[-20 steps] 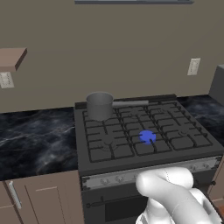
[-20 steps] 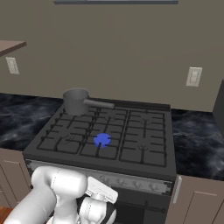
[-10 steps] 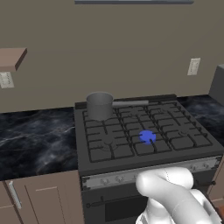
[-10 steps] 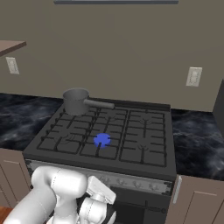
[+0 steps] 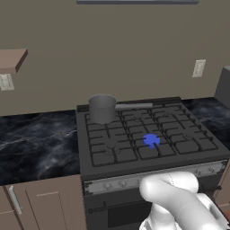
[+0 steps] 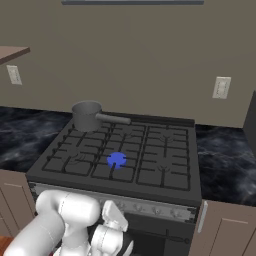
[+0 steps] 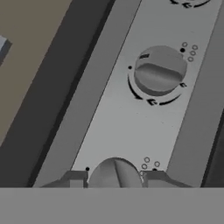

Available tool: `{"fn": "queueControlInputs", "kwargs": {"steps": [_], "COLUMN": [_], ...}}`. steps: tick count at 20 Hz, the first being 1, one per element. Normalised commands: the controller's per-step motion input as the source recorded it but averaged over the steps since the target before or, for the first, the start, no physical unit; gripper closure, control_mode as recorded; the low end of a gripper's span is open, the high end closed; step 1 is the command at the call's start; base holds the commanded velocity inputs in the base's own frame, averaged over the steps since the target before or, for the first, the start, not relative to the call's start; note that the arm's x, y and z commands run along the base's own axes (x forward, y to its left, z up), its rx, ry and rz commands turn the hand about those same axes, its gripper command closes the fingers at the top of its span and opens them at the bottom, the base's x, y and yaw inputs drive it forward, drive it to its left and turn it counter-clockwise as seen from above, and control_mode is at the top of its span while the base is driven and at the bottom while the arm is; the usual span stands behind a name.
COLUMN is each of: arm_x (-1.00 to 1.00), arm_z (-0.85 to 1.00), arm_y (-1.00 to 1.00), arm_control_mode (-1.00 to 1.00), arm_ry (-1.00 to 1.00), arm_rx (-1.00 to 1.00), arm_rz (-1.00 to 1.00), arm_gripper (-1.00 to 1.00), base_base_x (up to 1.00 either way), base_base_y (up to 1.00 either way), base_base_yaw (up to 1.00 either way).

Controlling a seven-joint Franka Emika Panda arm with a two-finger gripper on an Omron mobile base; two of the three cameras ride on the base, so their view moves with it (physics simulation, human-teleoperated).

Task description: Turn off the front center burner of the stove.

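The front center burner (image 5: pixel 151 140) (image 6: pixel 117 159) glows with a bright blue flame under the grates of the black stove (image 5: pixel 112 157) (image 6: pixel 165 167). In the hand view my gripper (image 7: pixel 114 179) sits close against the silver knob strip (image 7: pixel 118 118). One knob (image 7: pixel 114 173) lies between the two fingertips (image 7: pixel 74 178), which touch its sides. A second knob (image 7: pixel 159 72) stands farther along the strip. In the base views my white arm (image 5: pixel 175 200) (image 6: pixel 65 220) bends low in front of the oven door.
A grey saucepan (image 5: pixel 102 108) (image 6: pixel 87 115) stands on the back left burner, handle pointing right. Dark marble counters (image 5: pixel 36 143) (image 6: pixel 225 160) flank the stove, with brown cabinets (image 5: pixel 49 202) below. Wall outlets (image 5: pixel 199 68) (image 6: pixel 220 87) hang behind.
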Motion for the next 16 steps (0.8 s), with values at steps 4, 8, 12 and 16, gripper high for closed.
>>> {"fn": "queueControlInputs", "kwargs": {"steps": [4, 8, 12, 16], "arm_x": [0.0, 0.07, 0.16, 0.13], "arm_z": [0.23, 0.19, 0.19, 0.13], "arm_y": [0.27, 0.16, 0.1, 0.18], "arm_control_mode": [-1.0, -1.0, -1.0, -1.0], "arm_ry": [-0.01, 0.0, -0.02, -0.06], "arm_rx": [0.45, 0.49, 0.5, 0.5], "arm_rz": [0.1, 0.1, 0.1, 0.08], "arm_gripper": [1.0, 1.0, 1.0, 1.0], "base_base_x": [0.0, 0.0, 0.0, 0.0], "base_base_y": [0.0, 0.0, 0.0, 0.0], "base_base_yaw": [0.0, 0.0, 0.0, 0.0]}}
